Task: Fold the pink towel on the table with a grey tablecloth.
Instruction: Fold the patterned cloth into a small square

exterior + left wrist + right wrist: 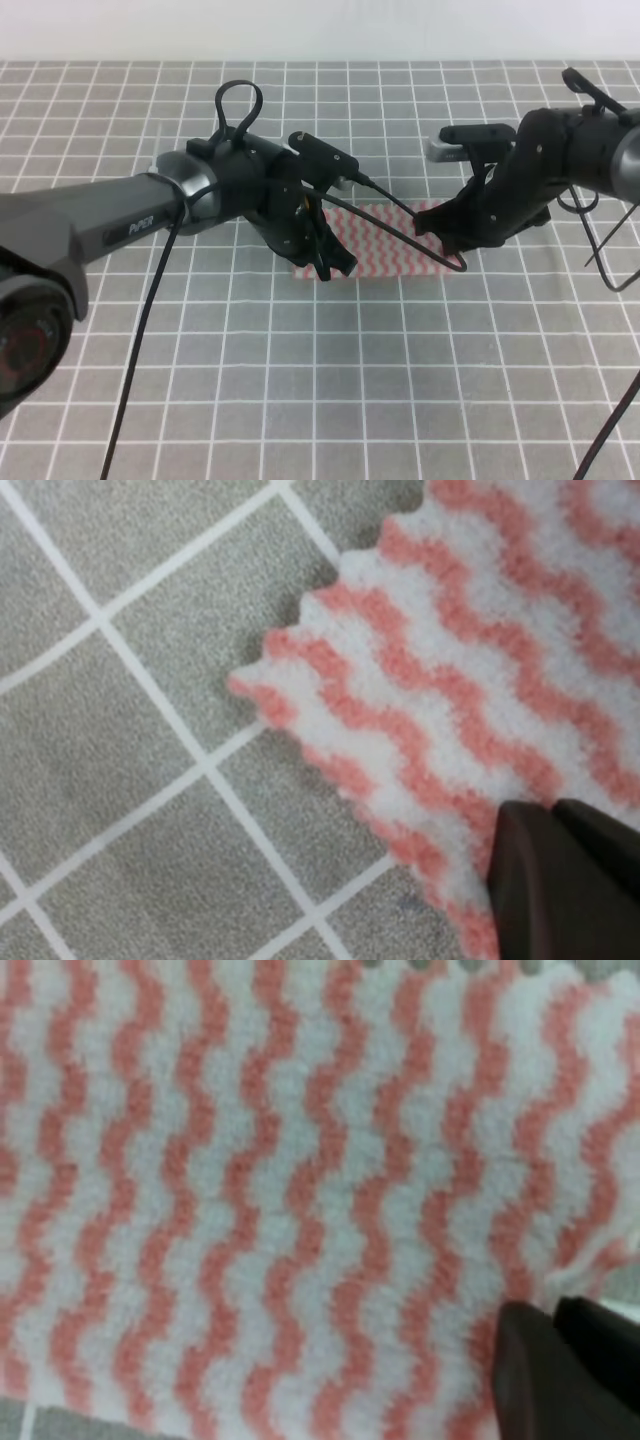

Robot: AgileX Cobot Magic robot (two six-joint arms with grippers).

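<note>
thin pink-and-white zigzag-striped towel lies flat mid-table on the grey white-gridded tablecloth, long axis left-right. left tool sits at its left end, right tool at its right end. whether either tool is open or grips cloth: cannot tell.

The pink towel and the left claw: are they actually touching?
Cannot tell. In the left wrist view a dark fingertip overlaps the pink towel edge, but no contact or gap shows plainly; the high view is no clearer.
</note>
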